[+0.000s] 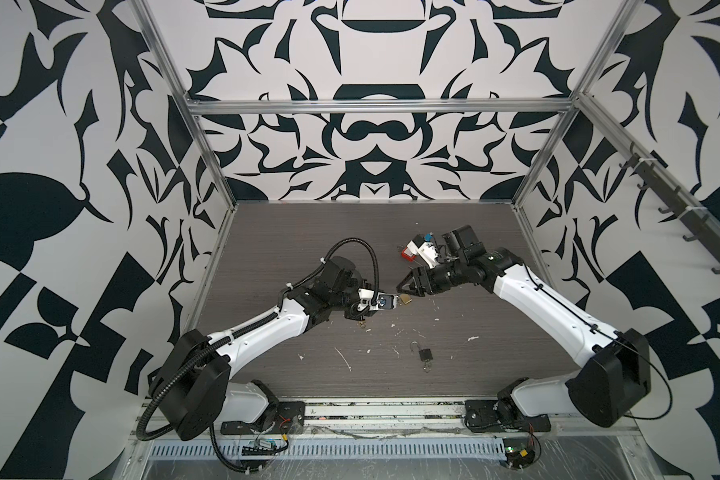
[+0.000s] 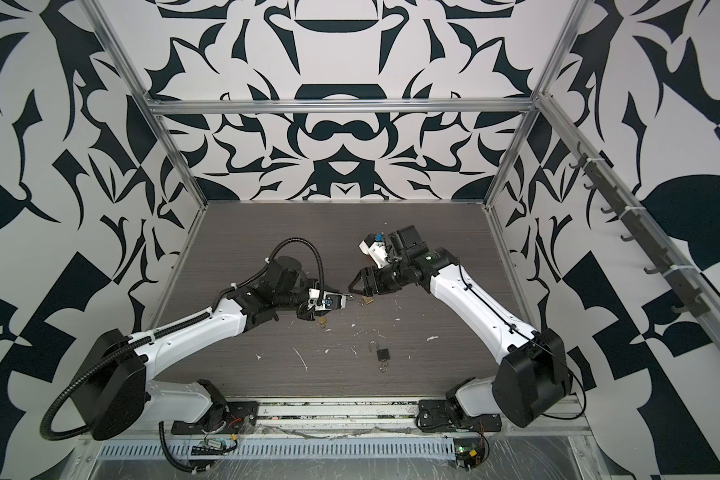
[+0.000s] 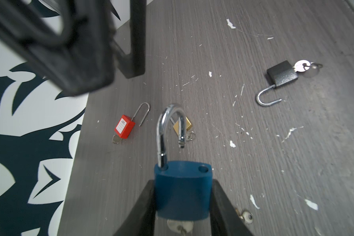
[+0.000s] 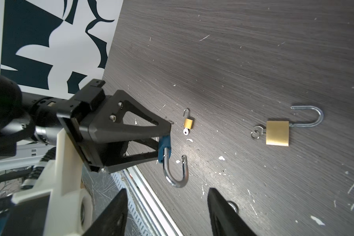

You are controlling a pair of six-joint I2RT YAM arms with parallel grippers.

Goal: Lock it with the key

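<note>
Blue padlock (image 3: 182, 190) sits clamped in left end effector (image 3: 183, 182).

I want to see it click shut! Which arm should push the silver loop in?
Probably right. The right tool is empty and open, facing the open shackle; the left tool is busy gripping the blue padlock.

Soft, even light that seems to come from overhead fills both top views, bright on the patterned walls and dimmer on the dark table (image 1: 292, 249), where my arms cast only faint, fuzzy shadows. In my left wrist view my right end effector (image 3: 112, 81) looms close and thoroughly blurred, while the shackle (image 3: 160, 130) of the blue padlock (image 3: 182, 190) shows hard white glare. My right wrist view catches a pale sheen on the table near that shackle, and the white camera mount (image 4: 49, 190) in the foreground is out of focus.
</note>
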